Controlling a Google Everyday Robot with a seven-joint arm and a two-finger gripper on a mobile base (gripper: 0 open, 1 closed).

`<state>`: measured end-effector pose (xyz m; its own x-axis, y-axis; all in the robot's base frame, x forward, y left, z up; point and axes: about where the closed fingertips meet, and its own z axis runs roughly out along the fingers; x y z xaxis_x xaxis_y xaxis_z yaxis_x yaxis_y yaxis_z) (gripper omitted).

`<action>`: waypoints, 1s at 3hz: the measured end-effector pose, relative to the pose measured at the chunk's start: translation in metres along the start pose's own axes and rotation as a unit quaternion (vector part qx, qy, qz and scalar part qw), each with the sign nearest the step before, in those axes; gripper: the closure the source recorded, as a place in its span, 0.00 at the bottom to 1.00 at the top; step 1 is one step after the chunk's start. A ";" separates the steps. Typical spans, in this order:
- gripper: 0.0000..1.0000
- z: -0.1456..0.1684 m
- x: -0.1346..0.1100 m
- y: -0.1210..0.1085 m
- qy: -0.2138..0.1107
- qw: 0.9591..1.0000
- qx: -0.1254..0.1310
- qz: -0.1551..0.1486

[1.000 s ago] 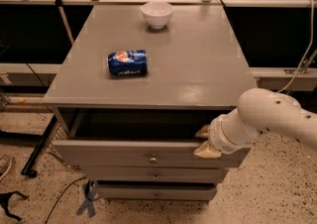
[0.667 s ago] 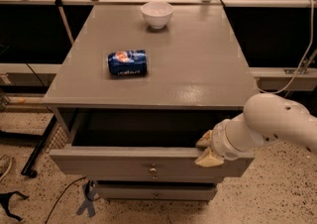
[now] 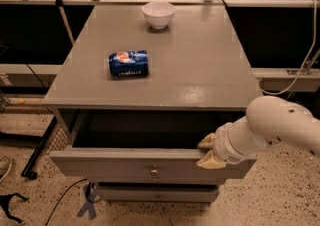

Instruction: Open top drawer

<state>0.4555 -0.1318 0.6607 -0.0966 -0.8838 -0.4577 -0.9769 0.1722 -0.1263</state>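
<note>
Drawn further out since a second ago: top drawer (image 3: 100, 164), under the counter (image 3: 200, 75) bearing blue soda can (image 3: 128, 63), white bowl (image 3: 158, 14). Hand (image 3: 208, 152), right: clamped astride the front panel's upper edge. Step: pulling; next, probably a straight outward draw.

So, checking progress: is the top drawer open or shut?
Open: top drawer pulled out, dark cavity showing; end effector at its front edge.

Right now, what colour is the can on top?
Blue can, camera view; gripper at top drawer front edge.
</note>
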 end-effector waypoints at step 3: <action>1.00 -0.006 0.011 0.056 0.007 1.000 -0.013 0.021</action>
<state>0.3985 -0.1346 0.6536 -0.1410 -0.8823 -0.4492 -0.9764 0.1988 -0.0841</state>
